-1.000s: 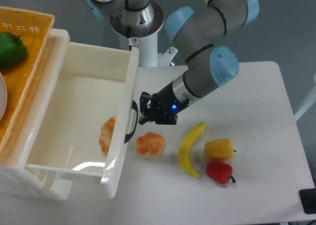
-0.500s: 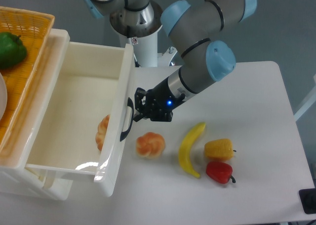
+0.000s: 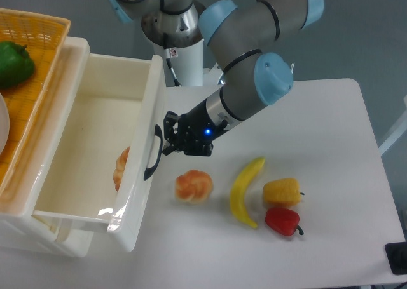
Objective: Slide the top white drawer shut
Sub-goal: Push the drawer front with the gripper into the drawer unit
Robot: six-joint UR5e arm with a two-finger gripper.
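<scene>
the top white drawer [image 3: 95, 149] stood pulled out of its small white cabinet [image 3: 38, 235] at the left of the frame, its front panel directly at nine o'clock from the gripper [image 3: 170, 135]. the gripper's black fingertips sat right against the drawer's black curved handle [image 3: 151, 153], at the handle's middle; whether they actually touched it could not be told. whether the fingers were spread or pressed together could not be told either, since they showed only as a dark cluster against the dark handle. a small blue light glowed on the gripper body.

the drawer was a deep box of glossy white plastic with smooth walls and rounded edges, catching a bright reflection near its front corner at six o'clock. inside it, tucked against the front wall, lay a pale orange ridged pastry-like piece [image 3: 120, 168] (only partly visible behind the wall).

an orange woven basket [image 3: 44, 54] sat on top of the cabinet at ten o'clock from the drawer, holding a green bell pepper [image 3: 14, 63].

on the matte white table [image 3: 331, 130], at five o'clock from the gripper, lay a rounded orange and white lobed piece [image 3: 193, 186]. further toward four o'clock were a curved yellow banana [image 3: 245, 190], a knobbly yellow piece like a corn cob [image 3: 283, 190] and a shiny red bell pepper [image 3: 282, 220], the pepper just below the yellow piece. the arm [image 3: 254, 60] was grey with pale blue joint caps.
</scene>
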